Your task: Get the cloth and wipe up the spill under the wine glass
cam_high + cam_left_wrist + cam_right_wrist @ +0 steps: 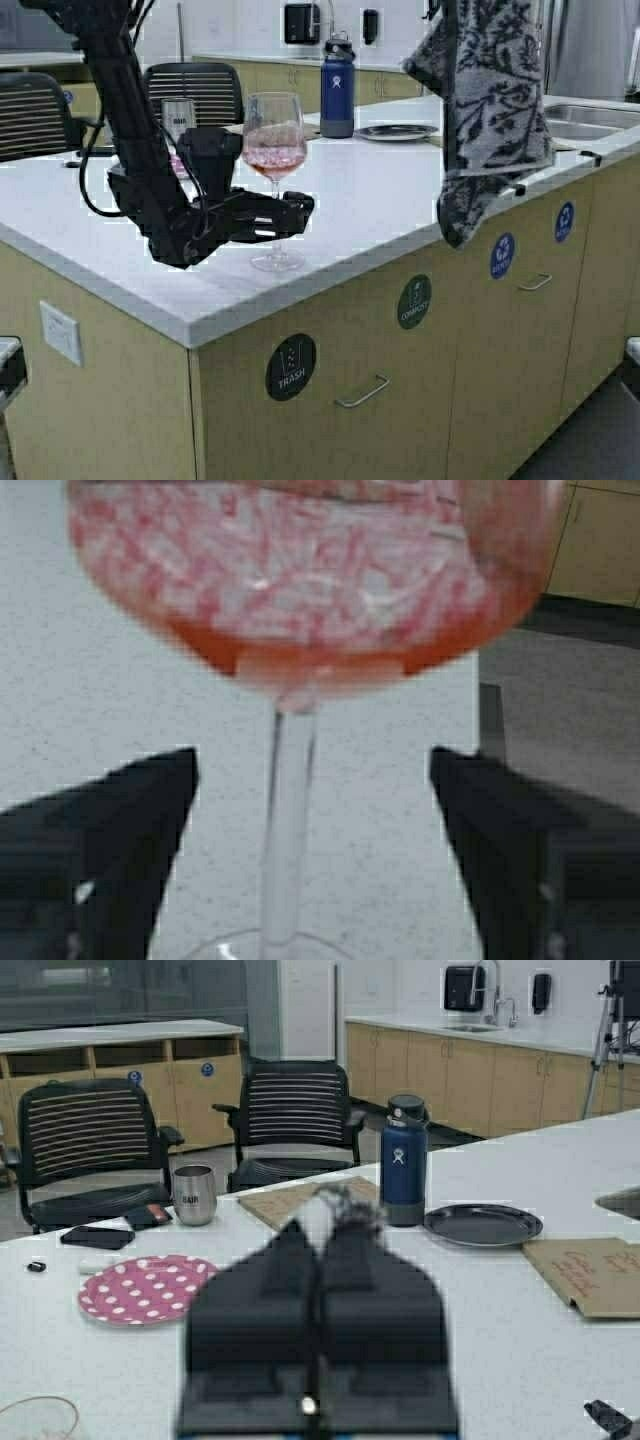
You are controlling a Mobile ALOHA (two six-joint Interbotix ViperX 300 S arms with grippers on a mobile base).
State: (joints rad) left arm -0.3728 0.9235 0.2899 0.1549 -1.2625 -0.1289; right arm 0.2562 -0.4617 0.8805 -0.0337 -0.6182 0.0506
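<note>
The wine glass [274, 180] is seen standing upright on the white surface [380, 200], near its front edge, with pink liquid in the bowl. The left gripper [290, 212] is held level with the stem, its fingers [110, 850] spread wide on either side of the thin stem without touching it. The glass is judged fragile and top-heavy, since the liquid sits high above a narrow foot; it is best taken by the stem, low under the bowl, squeezed gently and lifted straight up so that nothing is tipped or spilled. The smooth stem may slip if it is gripped too lightly.

The cloth [490, 110] is held high above the right side of the surface, hanging limp in long folds. The right gripper [320, 1260] is closed upon its upper edge, as the wrist view shows the fingers pressed together with fabric bunched at the tips. Being soft and light, the cloth is expected to drape and drag; it should be lowered flat and pressed down for wiping.
</note>
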